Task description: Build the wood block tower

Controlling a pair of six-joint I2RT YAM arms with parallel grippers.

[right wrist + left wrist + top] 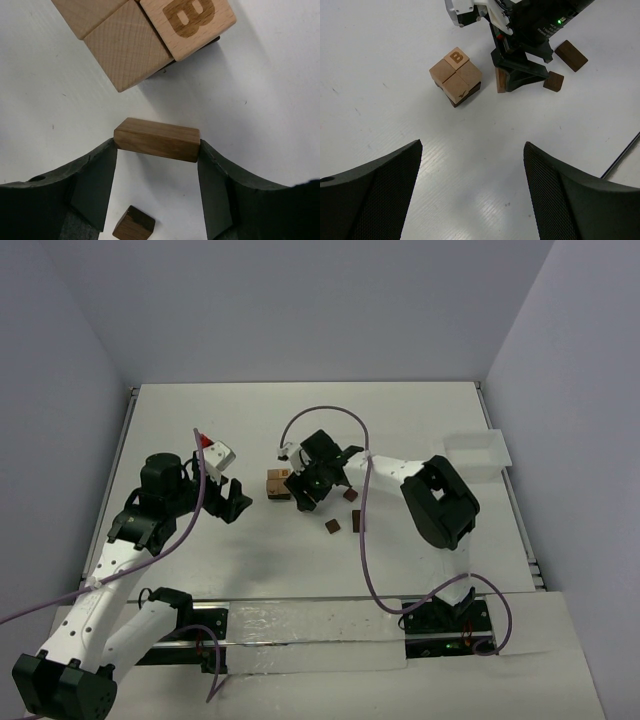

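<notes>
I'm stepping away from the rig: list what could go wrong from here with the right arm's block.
1. The right tool pinches the brown block only by its ends at the fingertips; it may pivot or slip when moved.
2. The wood block tower sits close ahead; a finger could knock its tan top blocks while placing.
3. A small dark block lies under the tool and might get swept.

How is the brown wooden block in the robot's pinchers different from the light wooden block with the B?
The brown wooden block is dark and plain; the light wooden block with the B is pale and lettered. The brown one is long and thin; the B one looks cube-shaped. The right gripper pinches the brown one; nothing grips the B one. Both are wood.
</notes>
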